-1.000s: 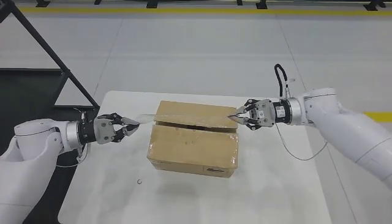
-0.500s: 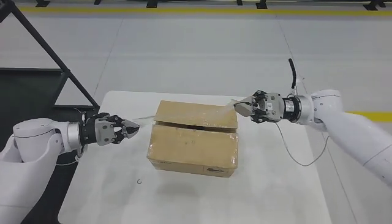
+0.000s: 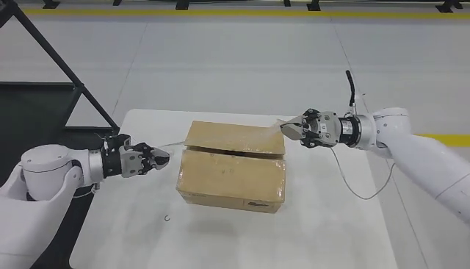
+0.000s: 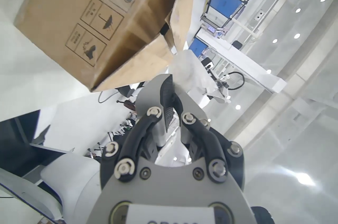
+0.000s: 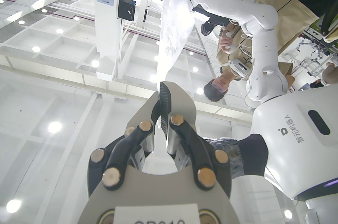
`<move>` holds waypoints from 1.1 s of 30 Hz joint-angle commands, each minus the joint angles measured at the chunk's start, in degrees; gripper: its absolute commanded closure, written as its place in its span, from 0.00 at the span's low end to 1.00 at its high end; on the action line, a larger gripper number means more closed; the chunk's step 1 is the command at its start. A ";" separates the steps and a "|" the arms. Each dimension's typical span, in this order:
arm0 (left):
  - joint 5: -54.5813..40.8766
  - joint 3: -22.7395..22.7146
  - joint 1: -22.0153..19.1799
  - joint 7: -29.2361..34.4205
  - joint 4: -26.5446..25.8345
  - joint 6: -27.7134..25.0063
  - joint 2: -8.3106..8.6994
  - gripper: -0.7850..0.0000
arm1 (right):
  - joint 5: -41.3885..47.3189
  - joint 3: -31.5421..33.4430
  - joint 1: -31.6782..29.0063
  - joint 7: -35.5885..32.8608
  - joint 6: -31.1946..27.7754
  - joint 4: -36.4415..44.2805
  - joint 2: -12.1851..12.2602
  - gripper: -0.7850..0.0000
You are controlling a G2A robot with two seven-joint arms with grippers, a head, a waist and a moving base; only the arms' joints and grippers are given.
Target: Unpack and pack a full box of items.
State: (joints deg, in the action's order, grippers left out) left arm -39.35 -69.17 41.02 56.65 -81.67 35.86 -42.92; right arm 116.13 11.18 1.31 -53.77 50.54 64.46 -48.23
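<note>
Left tool [image 3: 164, 156] and right tool [image 3: 283, 127] are each clenched on one end of a clear tape strip [image 5: 175, 6] running between them over the top of the cardboard box [image 3: 231, 173] — which sits on the counter [image 3: 132, 225] between the two tools — its symbol-printed side facing the left tool.

Box [image 3: 231, 172] on table [image 3: 132, 228] under film [image 5: 175, 11] between left hand [image 3: 164, 156] and right hand [image 3: 283, 128]
</note>
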 commanded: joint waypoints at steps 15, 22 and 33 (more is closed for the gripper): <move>12.02 -1.92 5.36 -7.29 -6.76 -16.49 0.88 1.00 | 0.50 6.45 -4.95 4.27 -0.36 2.90 1.23 1.00; 9.65 -3.34 6.37 -3.50 -7.26 -15.28 1.04 1.00 | 1.60 9.80 -6.64 11.53 1.12 2.82 1.17 1.00; 8.31 -6.61 6.99 1.19 -9.05 -12.74 1.70 1.00 | 7.13 14.89 -9.08 22.80 7.46 2.47 1.80 1.00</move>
State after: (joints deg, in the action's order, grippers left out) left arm -31.03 -75.51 47.94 57.71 -90.55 22.98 -41.28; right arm 122.72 25.73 -7.52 -31.85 57.91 66.87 -46.53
